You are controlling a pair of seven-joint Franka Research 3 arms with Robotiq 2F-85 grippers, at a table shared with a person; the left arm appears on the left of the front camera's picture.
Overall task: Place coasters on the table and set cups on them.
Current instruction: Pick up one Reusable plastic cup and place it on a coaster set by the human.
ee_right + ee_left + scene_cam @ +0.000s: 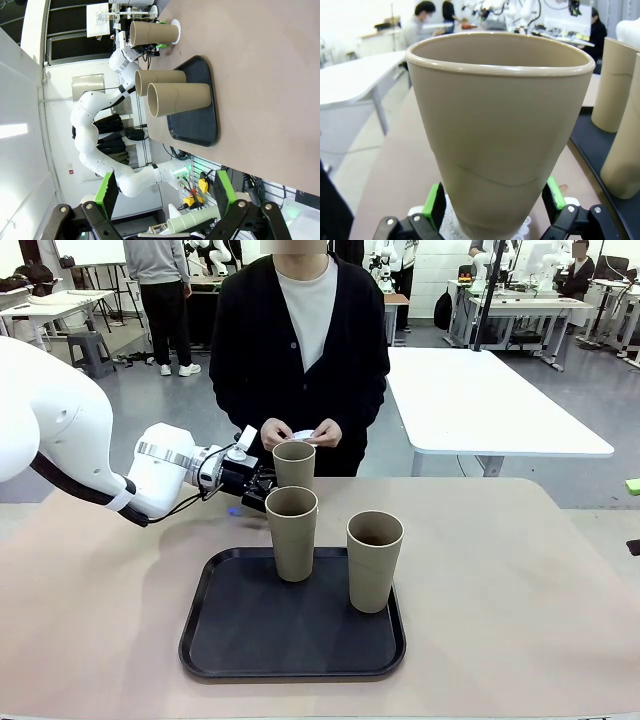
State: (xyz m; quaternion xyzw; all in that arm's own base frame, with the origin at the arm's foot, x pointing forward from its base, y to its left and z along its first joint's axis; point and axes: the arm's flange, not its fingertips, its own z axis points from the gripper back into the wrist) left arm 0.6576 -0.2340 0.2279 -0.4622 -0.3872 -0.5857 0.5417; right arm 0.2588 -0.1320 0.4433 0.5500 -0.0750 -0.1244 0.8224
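Left wrist view: left gripper (493, 200) released, pads (434, 202) either side of a cup (500, 130) standing on a coaster (452, 222) on the desk (395, 170), frame centre. Risk: a crooked retreat lets a pad clip the cup, tipping it or dragging the coaster. Right gripper (165, 192) open, empty.

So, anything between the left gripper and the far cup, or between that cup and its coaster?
Nothing visible. The left gripper, jaws open, flanks the far cup near its base, and that cup stands directly on a coaster on the table, beyond the tray where the other two cups stand.
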